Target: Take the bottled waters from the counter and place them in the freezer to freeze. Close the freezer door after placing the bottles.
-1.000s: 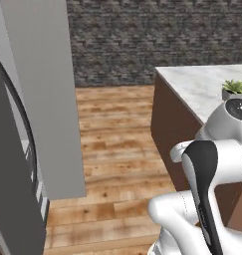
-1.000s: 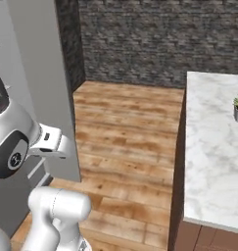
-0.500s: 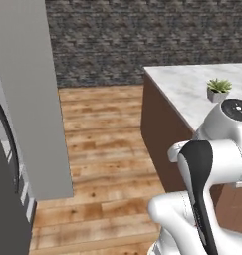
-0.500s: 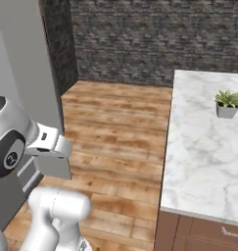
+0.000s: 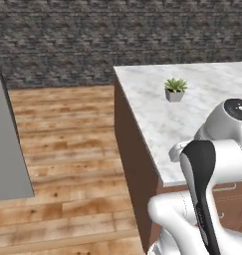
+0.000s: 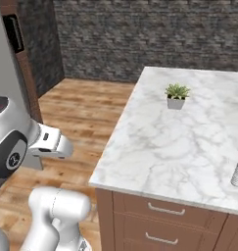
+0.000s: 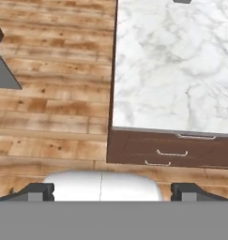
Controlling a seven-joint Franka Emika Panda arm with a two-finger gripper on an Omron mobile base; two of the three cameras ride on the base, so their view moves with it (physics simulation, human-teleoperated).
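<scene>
One bottled water (image 6: pixel 237 173), clear and ribbed, stands on the white marble counter (image 6: pixel 164 147) near its front right, cut off by the frame edge. The counter (image 5: pixel 162 119) also lies ahead of the arm in the left base view, and its near corner (image 7: pixel 171 79) is in the hand view over brown drawers (image 7: pixel 171 151). A grey panel of the freezer (image 5: pixel 7 149) stands at the far left, and its corner (image 7: pixel 3 75) shows in the hand view. My gripper (image 7: pixel 113 192) is open above the wooden floor, its fingertips (image 7: pixel 38 192) wide apart with nothing between them.
A small potted plant (image 6: pixel 177 96) sits at the middle back of the counter (image 5: pixel 175 90). Wooden floor (image 5: pixel 67 149) runs between freezer and counter. A dark stone wall (image 6: pixel 140 34) closes the back. A black oven recess (image 6: pixel 12 30) is at upper left.
The whole picture has shifted: the camera swung away from the freezer toward the counter. The freezer slid off to the left, the counter and plant came to the middle, and a bottle came into view.
</scene>
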